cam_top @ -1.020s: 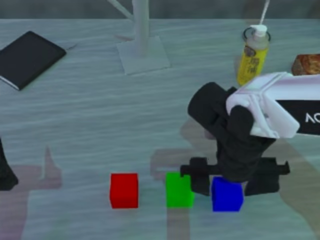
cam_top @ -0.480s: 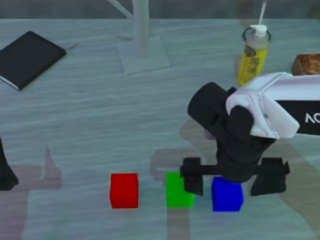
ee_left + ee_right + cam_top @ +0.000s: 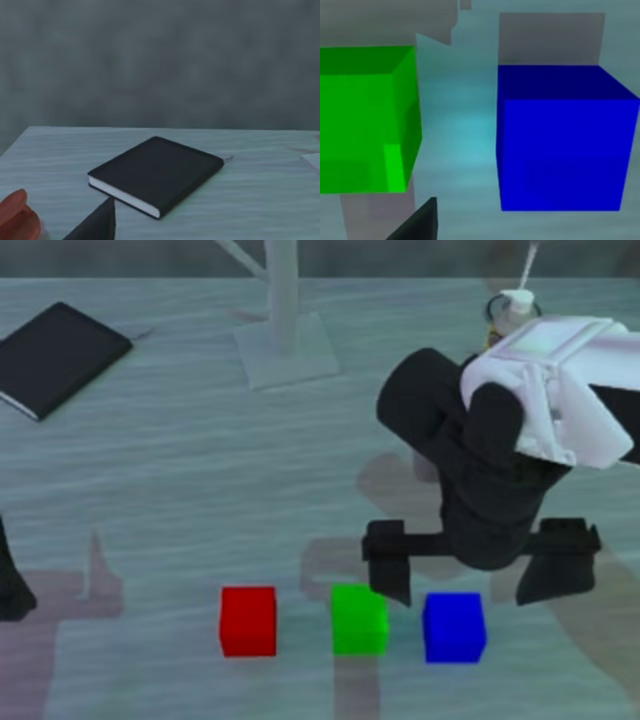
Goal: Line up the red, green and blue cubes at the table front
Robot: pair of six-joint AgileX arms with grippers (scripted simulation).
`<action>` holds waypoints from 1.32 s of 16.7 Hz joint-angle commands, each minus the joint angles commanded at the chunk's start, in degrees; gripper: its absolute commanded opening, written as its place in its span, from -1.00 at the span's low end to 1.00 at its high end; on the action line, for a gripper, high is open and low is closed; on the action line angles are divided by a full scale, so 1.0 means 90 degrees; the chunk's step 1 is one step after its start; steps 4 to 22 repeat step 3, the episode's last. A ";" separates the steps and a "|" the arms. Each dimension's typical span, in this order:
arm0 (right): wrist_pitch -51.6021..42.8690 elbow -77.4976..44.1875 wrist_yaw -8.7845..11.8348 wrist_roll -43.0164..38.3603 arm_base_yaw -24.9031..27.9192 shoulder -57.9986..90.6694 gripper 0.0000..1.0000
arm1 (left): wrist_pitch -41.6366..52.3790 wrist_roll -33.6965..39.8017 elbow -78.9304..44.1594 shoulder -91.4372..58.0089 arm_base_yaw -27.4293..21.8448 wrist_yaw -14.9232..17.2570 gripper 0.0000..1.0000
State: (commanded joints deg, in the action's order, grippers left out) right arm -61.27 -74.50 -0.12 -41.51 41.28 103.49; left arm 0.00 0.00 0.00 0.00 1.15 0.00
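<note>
Three cubes stand in a row near the front edge of the table (image 3: 160, 490): the red cube (image 3: 248, 620) on the left, the green cube (image 3: 359, 619) in the middle, the blue cube (image 3: 454, 627) on the right. My right gripper (image 3: 470, 582) hangs open just above and behind the blue cube, holding nothing. The right wrist view shows the green cube (image 3: 365, 120) and the blue cube (image 3: 560, 140) apart, with one dark fingertip (image 3: 420, 225) near the gap. My left gripper (image 3: 10, 590) is parked at the left edge, open.
A black notebook (image 3: 58, 355) lies at the back left and also shows as a notebook (image 3: 155, 175) in the left wrist view. A pale base plate with a post (image 3: 285, 350) stands at the back centre. A yellow bottle (image 3: 512, 308) peeks from behind my right arm.
My right gripper spread its fingers wider, let go of the blue cube and rose away from it toward the back. The three cubes stayed in place.
</note>
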 joint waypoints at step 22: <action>-0.0225 -0.0164 -0.0001 0.0016 0.0001 -0.0124 1.00 | 0.0000 0.0000 0.0000 0.0000 0.0000 0.0000 1.00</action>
